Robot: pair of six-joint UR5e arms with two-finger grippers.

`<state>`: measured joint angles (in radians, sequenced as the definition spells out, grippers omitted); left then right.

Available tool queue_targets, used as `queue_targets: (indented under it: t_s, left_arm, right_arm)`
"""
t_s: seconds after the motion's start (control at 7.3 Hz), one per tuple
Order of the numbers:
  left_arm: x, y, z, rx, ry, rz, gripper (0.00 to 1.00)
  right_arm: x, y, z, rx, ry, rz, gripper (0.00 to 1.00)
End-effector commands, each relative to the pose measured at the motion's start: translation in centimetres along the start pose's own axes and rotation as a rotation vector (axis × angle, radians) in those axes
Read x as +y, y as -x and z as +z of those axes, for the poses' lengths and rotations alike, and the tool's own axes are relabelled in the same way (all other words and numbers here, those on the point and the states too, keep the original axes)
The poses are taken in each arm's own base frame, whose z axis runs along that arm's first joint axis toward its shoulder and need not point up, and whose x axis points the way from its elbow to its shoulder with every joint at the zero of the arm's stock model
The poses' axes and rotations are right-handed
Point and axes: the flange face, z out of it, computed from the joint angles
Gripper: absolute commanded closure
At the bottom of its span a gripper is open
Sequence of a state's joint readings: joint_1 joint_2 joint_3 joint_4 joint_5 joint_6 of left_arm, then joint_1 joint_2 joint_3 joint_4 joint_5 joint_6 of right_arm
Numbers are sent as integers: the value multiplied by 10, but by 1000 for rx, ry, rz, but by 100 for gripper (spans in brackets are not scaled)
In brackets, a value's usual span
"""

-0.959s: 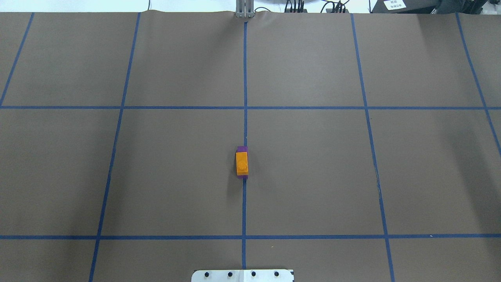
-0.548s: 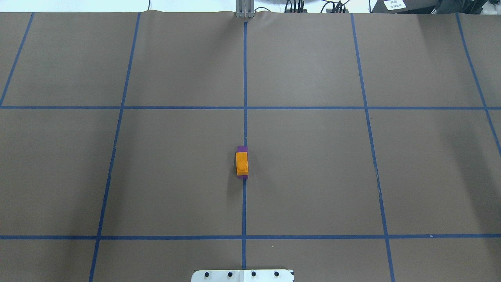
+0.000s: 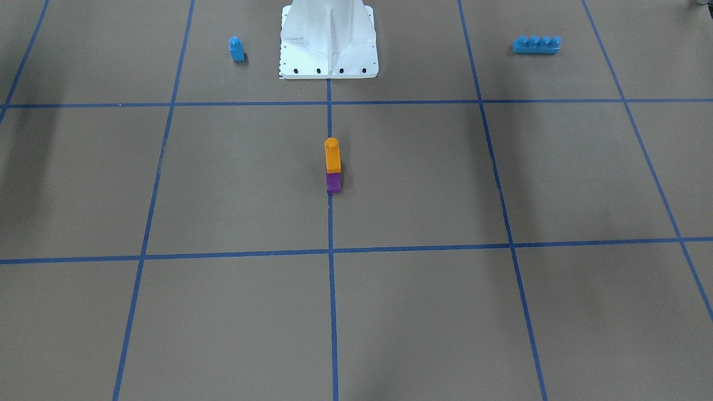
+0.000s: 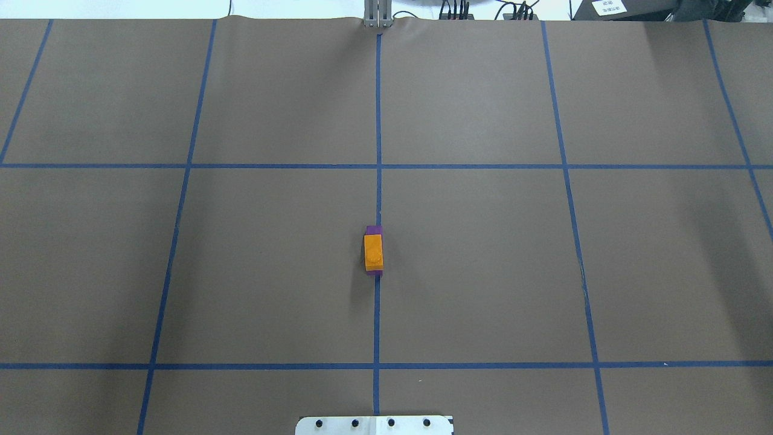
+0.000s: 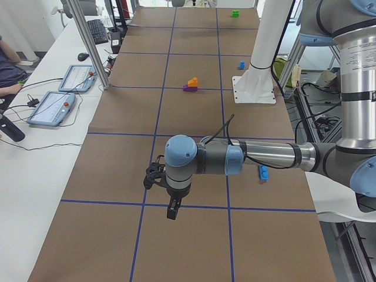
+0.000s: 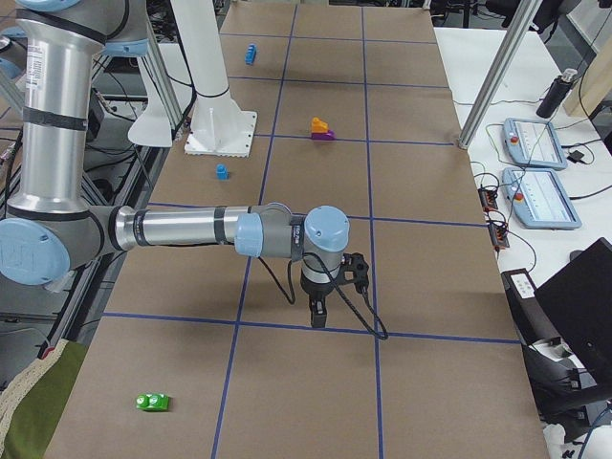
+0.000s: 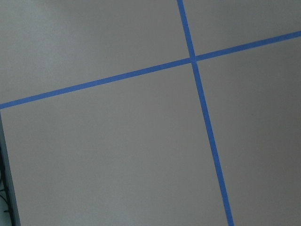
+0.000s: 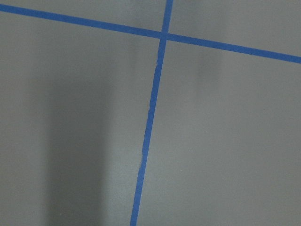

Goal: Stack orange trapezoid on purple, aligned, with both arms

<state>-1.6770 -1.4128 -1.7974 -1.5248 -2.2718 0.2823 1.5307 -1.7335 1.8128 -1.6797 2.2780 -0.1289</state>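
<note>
The orange trapezoid (image 4: 373, 252) sits on top of the purple block (image 4: 374, 230) on the table's centre line, its stud up. The stack also shows in the front-facing view, orange (image 3: 332, 156) above purple (image 3: 333, 182). No gripper touches it. My left gripper (image 5: 171, 211) shows only in the exterior left view, far from the stack near that end of the table, pointing down. My right gripper (image 6: 317, 316) shows only in the exterior right view, likewise far off. I cannot tell whether either is open or shut. Both wrist views show only brown table and blue tape, save for the table's edge and cables beyond it in the left one.
A small blue single-stud block (image 3: 237, 49) and a long blue four-stud brick (image 3: 536, 44) lie either side of the white robot base (image 3: 328, 39). A green block (image 6: 152, 402) lies near the right end. Tablets (image 6: 531, 143) sit on the operators' side table.
</note>
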Motion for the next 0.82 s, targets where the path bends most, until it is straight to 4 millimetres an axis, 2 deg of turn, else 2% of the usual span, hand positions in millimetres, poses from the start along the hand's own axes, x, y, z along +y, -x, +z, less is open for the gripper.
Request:
queue_targets:
  t_s: [0.0, 0.69]
  left_arm:
    - [-2, -2, -2, -3, -4, 4, 0]
    - [-4, -8, -11, -16, -16, 14, 0]
  right_arm:
    - [0, 2, -1, -1, -2, -3, 0]
    - [-1, 3, -1, -12, -3, -3, 0]
